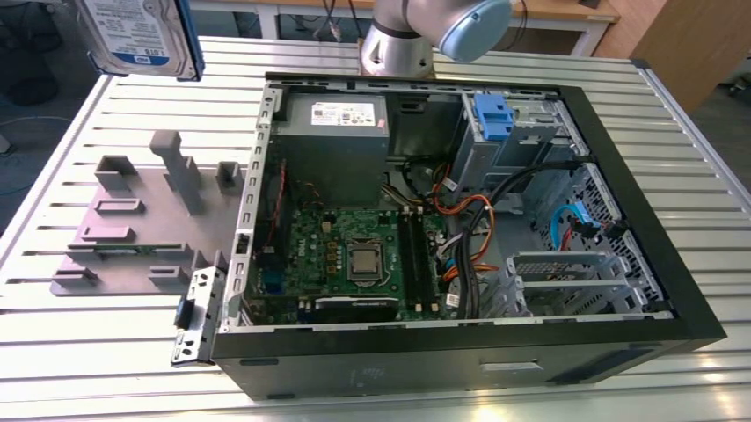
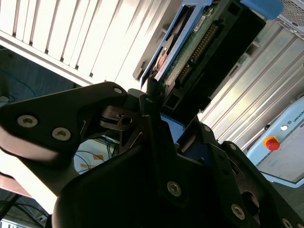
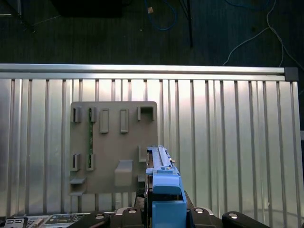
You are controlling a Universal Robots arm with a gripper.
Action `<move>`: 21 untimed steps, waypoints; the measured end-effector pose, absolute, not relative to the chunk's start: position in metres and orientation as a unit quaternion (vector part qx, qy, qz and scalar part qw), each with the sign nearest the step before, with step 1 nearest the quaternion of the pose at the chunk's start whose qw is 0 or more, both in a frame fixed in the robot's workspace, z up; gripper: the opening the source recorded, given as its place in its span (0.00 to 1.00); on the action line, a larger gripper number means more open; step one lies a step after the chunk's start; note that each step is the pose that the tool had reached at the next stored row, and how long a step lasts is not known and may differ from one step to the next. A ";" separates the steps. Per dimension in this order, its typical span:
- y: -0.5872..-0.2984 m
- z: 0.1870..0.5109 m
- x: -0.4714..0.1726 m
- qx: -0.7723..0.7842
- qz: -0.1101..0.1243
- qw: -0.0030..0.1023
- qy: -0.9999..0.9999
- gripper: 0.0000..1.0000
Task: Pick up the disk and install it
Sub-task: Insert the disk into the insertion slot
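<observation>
The gripper (image 2: 156,109) is clamped tight on the disk (image 1: 135,35), holding it on edge high above the grey stand (image 1: 141,220). The arm's base (image 1: 399,44) stands beyond the open computer case (image 1: 470,365).

Label on the disk (image 1: 135,35): white and blue, upper left of the exterior view; print too small to read.
Sticker (image 1: 338,112) on the power supply (image 1: 329,154): white, upper middle of the exterior view; print unreadable.
Lettering on the control box (image 2: 280,154): right edge of the second wrist view, cut off; "UNIVERS" readable.
</observation>
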State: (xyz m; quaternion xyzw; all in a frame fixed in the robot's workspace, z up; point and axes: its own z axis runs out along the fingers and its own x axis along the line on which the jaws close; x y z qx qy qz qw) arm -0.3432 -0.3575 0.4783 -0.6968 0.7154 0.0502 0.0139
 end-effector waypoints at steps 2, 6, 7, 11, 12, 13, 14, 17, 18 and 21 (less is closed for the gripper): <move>-0.358 0.478 -0.342 -0.697 0.050 0.014 0.715 0.37; -0.357 0.478 -0.340 -0.697 0.050 0.014 0.715 0.37; -0.357 0.478 -0.339 -0.697 0.050 0.014 0.715 0.37; -0.357 0.478 -0.336 -0.697 0.050 0.014 0.715 0.37; -0.357 0.478 -0.336 -0.697 0.050 0.014 0.715 0.37; -0.357 0.478 -0.335 -0.697 0.050 0.014 0.715 0.37; -0.357 0.478 -0.335 -0.697 0.050 0.014 0.715 0.37; -0.357 0.478 -0.333 -0.697 0.050 0.014 0.715 0.37; -0.357 0.478 -0.332 -0.697 0.050 0.014 0.715 0.37; -0.357 0.478 -0.330 -0.697 0.050 0.014 0.715 0.37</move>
